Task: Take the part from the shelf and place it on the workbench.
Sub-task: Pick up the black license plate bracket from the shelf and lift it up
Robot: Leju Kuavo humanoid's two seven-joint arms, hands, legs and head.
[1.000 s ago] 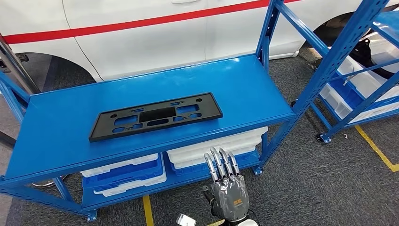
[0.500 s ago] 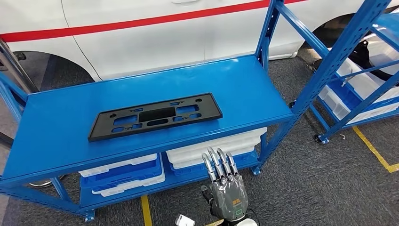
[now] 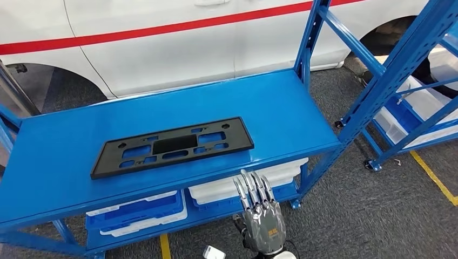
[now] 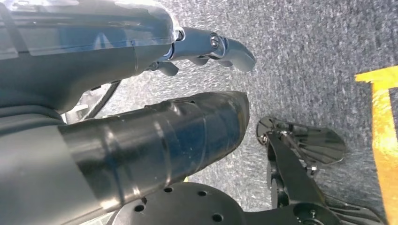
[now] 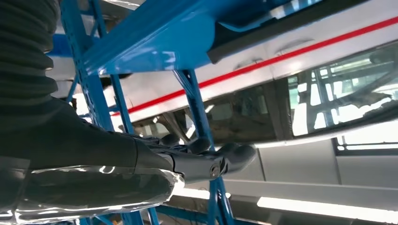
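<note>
The part is a flat black plate with several cut-outs (image 3: 172, 145). It lies on the top board of the blue shelf (image 3: 275, 102), near the front edge. My right hand (image 3: 260, 216) is raised in front of the shelf, below the board's front edge and to the right of the part, with its fingers straight and nothing in them. In the right wrist view that hand (image 5: 197, 161) reaches out under the blue board (image 5: 155, 47). My left hand (image 4: 155, 136) hangs over the grey floor and holds nothing.
A white car with a red stripe (image 3: 162, 43) stands right behind the shelf. White and blue bins (image 3: 243, 181) fill the lower level. A second blue rack (image 3: 410, 65) with bins stands to the right, and a yellow line (image 3: 435, 175) runs on the grey carpet.
The whole picture has shifted: the camera moved, so the shelf and the part sit lower. My right hand stays at the same spot in view.
</note>
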